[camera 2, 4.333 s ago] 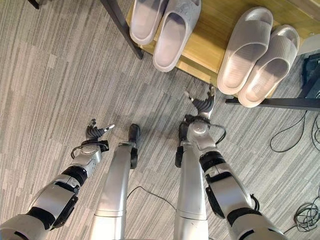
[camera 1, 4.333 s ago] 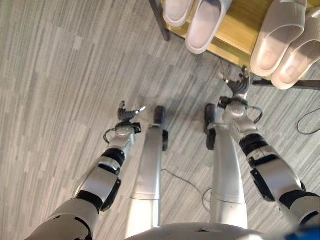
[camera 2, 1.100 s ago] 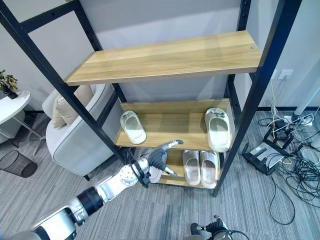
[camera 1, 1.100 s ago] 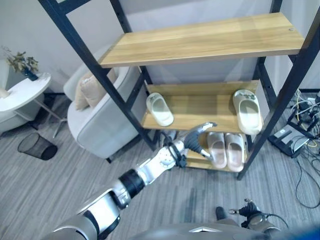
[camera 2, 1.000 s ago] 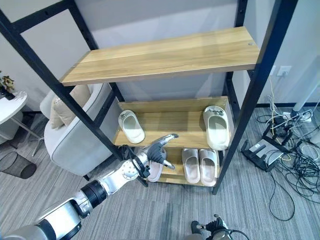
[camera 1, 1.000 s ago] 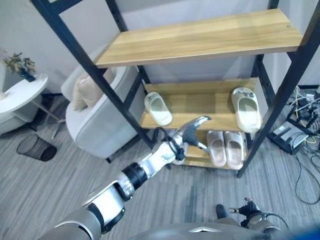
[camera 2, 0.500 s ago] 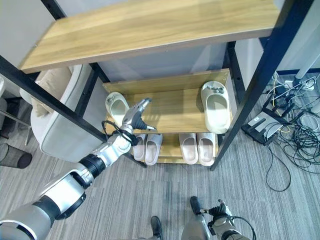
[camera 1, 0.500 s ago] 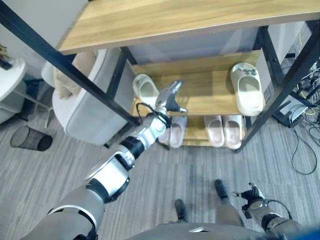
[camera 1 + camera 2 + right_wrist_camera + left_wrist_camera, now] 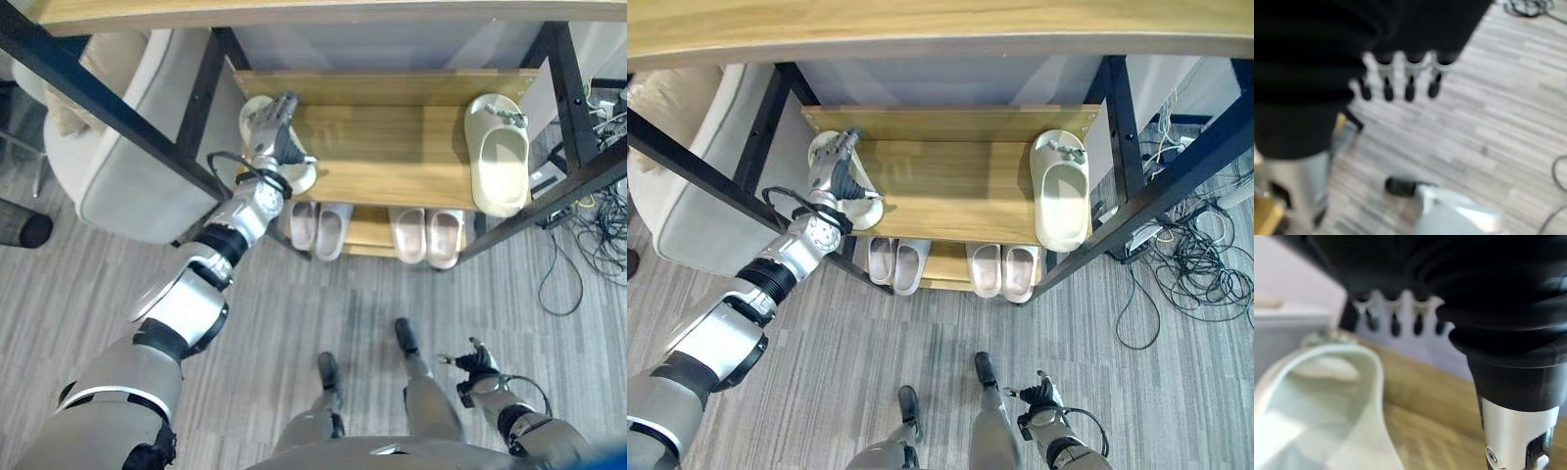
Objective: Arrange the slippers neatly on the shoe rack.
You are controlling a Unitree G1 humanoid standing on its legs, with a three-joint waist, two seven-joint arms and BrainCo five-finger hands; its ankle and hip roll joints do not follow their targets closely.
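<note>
Left robot hand, fingers straight, over the pale slipper.

We see a shoe rack of pale, smooth, matt wood boards with visible grain, held in a matt black metal frame. The slippers look like soft, matt, cream foam or rubber. The floor looks like grey, streaked, matt carpet. An armchair has smooth, light grey upholstery.
</note>
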